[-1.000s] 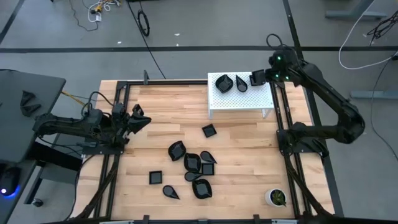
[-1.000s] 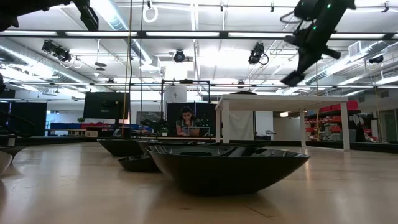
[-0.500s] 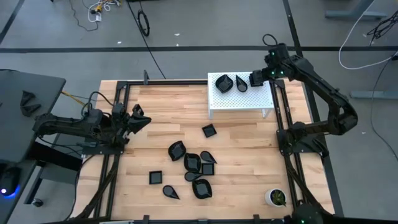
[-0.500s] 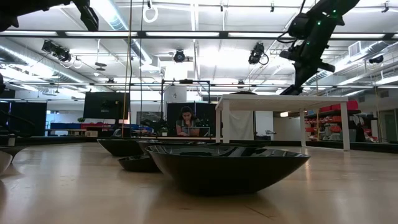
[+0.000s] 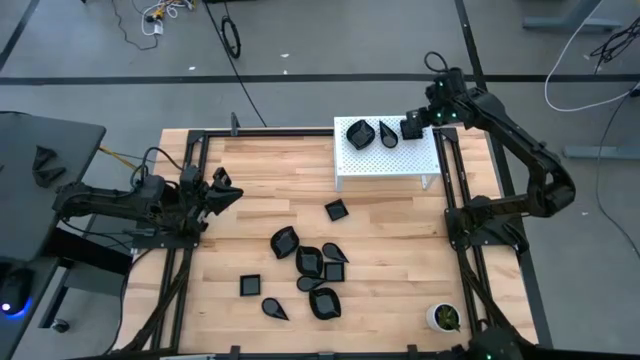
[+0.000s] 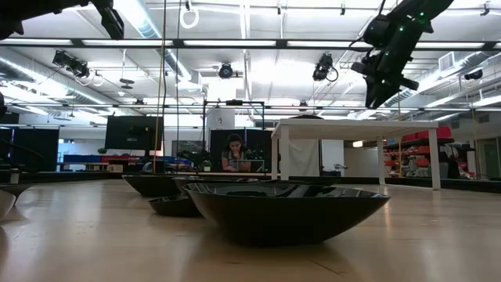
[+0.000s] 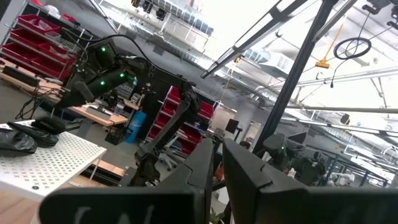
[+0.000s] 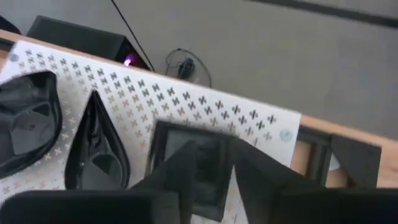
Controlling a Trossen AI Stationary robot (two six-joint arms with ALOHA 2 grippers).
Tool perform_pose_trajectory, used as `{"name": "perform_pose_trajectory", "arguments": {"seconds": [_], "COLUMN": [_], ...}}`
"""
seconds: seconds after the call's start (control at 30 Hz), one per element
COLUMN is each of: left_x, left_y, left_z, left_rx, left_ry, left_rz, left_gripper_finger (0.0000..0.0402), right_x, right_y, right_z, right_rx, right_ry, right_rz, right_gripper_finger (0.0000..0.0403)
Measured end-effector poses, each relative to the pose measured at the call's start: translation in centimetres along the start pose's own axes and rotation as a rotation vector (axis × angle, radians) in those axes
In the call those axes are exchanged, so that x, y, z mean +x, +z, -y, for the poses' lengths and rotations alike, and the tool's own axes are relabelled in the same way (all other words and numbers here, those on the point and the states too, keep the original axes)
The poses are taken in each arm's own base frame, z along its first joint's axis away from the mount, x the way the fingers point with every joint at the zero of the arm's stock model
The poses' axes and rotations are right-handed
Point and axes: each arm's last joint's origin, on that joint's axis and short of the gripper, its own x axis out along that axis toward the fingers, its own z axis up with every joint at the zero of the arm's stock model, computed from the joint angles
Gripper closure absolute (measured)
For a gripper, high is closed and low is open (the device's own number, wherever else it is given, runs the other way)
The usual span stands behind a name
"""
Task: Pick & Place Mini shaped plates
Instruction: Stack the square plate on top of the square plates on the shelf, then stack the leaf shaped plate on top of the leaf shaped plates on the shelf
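- While your right gripper [image 5: 417, 127] hangs over the white perforated stand [image 5: 400, 160], the high view shows three mini shaped plates up there and the rest [image 5: 310, 262] scattered on the wooden table [image 5: 250, 170]; your left gripper [image 5: 222, 190] waits at the table's left edge.
- Seen low, one plate [image 6: 286, 207] fills the foreground.
- Left wrist: fingers nearly together, empty.
- Right wrist: fingers apart above the square plate [image 8: 205, 165], apparently just set beside the teardrop plate [image 8: 96, 146].
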Motion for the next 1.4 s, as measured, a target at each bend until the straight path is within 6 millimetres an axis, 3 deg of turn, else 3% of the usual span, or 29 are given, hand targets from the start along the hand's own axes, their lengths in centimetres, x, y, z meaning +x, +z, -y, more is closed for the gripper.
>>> {"name": "perform_pose_trajectory", "arguments": {"seconds": [0.2,0.4,0.63,0.77,0.9,1.03,1.17,1.4], "left_x": [0.0,0.0,0.0,0.0,0.0,0.0,0.0,0.0], "left_y": [0.0,0.0,0.0,0.0,0.0,0.0,0.0,0.0], "left_z": [0.0,0.0,0.0,0.0,0.0,0.0,0.0,0.0], "left_rx": [0.000,0.000,0.000,0.000,0.000,0.000,0.000,0.000], "left_ry": [0.000,0.000,-0.001,-0.001,0.000,-0.001,0.000,0.000], "left_rz": [0.000,0.000,0.000,0.000,0.000,0.000,0.000,0.000], "left_gripper_finger": [0.0360,0.0360,0.0360,0.0360,0.0360,0.0360,0.0360,0.0360], "right_x": [-0.3,-0.1,-0.3,-0.6,-1.5,-2.1,-1.9,0.7], "right_y": [0.1,-0.5,-2.4,-5.0,-8.9,-13.3,-16.8,-19.6], "right_z": [-1.0,-3.1,-8.6,-13.0,-17.3,-19.9,-22.1,-27.4], "right_rx": [-0.091,-0.194,-0.299,-0.393,-0.541,-0.678,-0.676,-0.710], "right_ry": [0.028,0.079,0.232,0.405,0.610,0.800,1.050,1.024], "right_rz": [0.039,0.027,0.159,0.230,0.317,0.393,0.411,0.174], "right_gripper_finger": [0.0263,0.0282,0.0337,0.0375,0.0398,0.0385,0.0368,0.0316]}}
